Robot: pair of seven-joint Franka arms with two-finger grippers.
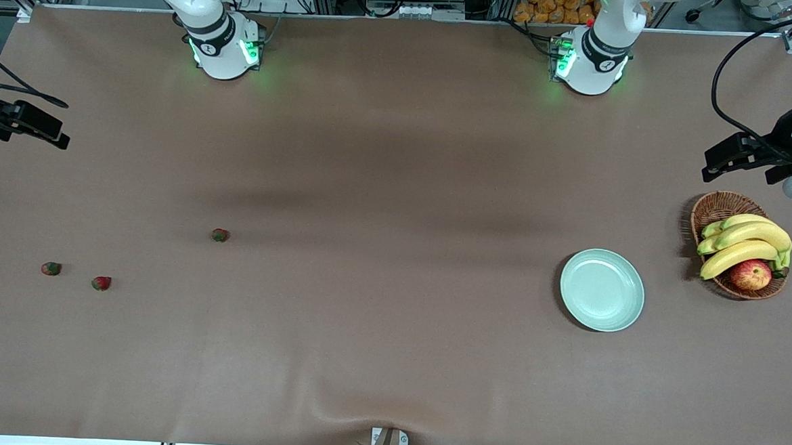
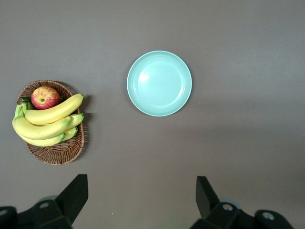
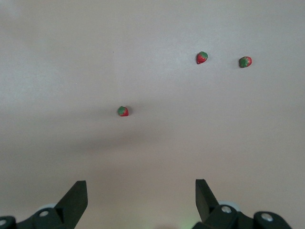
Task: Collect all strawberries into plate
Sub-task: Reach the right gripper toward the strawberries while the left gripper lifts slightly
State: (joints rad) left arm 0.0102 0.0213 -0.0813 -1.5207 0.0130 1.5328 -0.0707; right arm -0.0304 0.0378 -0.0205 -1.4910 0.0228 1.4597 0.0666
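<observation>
Three strawberries lie on the brown table toward the right arm's end: one (image 1: 220, 235) (image 3: 123, 111) stands apart, and two (image 1: 101, 283) (image 1: 51, 269) lie nearer the front camera, also in the right wrist view (image 3: 202, 57) (image 3: 245, 61). The mint-green plate (image 1: 601, 289) (image 2: 159, 83) sits bare toward the left arm's end. My right gripper (image 3: 140, 186) hangs open high over bare table, well apart from the berries. My left gripper (image 2: 141, 183) hangs open high over bare table, apart from the plate. Neither holds anything.
A wicker basket (image 1: 712, 208) (image 2: 57, 152) with bananas (image 1: 744, 247) and a red-yellow apple (image 1: 750, 274) stands beside the plate, at the left arm's end. Black hardware juts in over each table end (image 1: 18, 121) (image 1: 745, 156). The cloth bulges at the front edge (image 1: 386, 412).
</observation>
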